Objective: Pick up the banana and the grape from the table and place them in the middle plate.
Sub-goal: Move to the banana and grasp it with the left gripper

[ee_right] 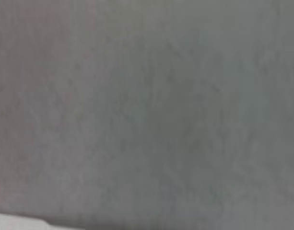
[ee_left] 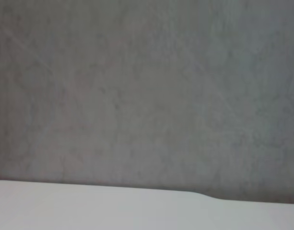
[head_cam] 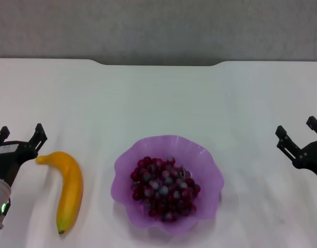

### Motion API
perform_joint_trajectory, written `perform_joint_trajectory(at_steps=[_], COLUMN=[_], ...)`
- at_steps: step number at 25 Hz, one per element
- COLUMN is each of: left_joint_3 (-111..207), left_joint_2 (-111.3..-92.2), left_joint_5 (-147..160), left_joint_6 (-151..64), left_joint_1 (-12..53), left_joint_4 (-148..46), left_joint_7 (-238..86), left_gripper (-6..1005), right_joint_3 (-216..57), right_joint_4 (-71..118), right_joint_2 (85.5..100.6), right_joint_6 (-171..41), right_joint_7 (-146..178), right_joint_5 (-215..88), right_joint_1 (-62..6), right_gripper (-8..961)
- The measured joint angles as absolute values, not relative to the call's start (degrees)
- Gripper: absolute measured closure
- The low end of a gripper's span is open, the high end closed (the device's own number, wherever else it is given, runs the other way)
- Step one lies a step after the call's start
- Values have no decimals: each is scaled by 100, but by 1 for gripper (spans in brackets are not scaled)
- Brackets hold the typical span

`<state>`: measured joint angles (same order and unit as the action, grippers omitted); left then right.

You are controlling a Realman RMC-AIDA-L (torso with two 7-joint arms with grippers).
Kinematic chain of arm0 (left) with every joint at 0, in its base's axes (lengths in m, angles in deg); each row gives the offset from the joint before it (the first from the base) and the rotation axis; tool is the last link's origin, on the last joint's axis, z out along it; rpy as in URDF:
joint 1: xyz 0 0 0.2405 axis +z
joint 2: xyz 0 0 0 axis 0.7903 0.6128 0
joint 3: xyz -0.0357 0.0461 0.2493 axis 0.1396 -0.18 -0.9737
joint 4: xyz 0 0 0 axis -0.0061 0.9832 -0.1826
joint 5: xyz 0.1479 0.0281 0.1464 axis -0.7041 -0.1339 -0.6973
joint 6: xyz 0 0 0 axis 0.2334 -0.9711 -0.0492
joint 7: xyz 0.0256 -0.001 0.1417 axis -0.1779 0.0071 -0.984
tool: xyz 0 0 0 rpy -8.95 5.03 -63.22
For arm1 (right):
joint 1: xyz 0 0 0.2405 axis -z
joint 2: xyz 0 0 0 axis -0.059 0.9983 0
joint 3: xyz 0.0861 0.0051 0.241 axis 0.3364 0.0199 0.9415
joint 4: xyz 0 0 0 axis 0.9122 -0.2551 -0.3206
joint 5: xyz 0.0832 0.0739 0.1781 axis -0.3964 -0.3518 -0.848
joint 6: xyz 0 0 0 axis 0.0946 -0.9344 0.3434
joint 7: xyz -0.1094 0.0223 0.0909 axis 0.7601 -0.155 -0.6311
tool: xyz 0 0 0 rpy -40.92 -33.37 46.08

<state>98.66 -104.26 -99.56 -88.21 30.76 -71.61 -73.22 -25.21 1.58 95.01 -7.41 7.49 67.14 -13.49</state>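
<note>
White notched table (head_cam: pixel 158 98) before a grey wall (head_cam: pixel 158 26)

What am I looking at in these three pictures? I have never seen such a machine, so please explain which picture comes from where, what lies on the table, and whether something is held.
This is a robot with two arms. The large picture comes from a camera on its head, looking down at a white table. The black forked part at the left edge is the left end effector; the one at the right edge is the right end effector. Both are open and hold nothing.

In the middle stands a light-purple plate with a wavy rim, and a bunch of dark red grapes lies in it. A yellow banana lies on the table beside the plate, close to the left end effector.

The other two pictures come from cameras on the wrists. They show only a grey wall and a strip of table edge.
</note>
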Motion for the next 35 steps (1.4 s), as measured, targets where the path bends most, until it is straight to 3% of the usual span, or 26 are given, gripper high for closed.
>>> perform_joint_trajectory(at_steps=[7, 12, 16, 22, 27, 35], left_joint_3=[9614, 9565, 10730, 13040, 14262, 14650], left_joint_2=[-10424, -10294, -10122, -10394, -10362, -10381], left_joint_5=[-9967, -9969, -9968, -9927, -10375, -13824], left_joint_6=[-8714, -8185, -6324, -3024, -922, 1323], left_joint_1=[2991, 3080, 3578, 4170, 4036, 3590], left_joint_4=[-7361, -8427, -10138, -11902, -12311, -13204], left_joint_7=[-7307, -7916, -9273, -10754, -10359, -7999], left_gripper=[108, 109, 109, 108, 109, 108], right_joint_3=[-2443, -2522, -2524, -2606, -2680, -2745], right_joint_4=[127, 111, 59, 26, -38, -197], right_joint_2=[9582, 9579, 9563, 9565, 9554, 9559], right_joint_6=[-1858, -1972, -2044, -2076, -2187, -2464], right_joint_7=[1991, 2460, 2547, 2621, 2670, 3183], right_joint_5=[6218, 5735, 5670, 5667, 5679, 5672], right_joint_1=[-1523, -1453, -1461, -1502, -1537, -1647], right_gripper=[131, 132, 132, 132, 131, 131])
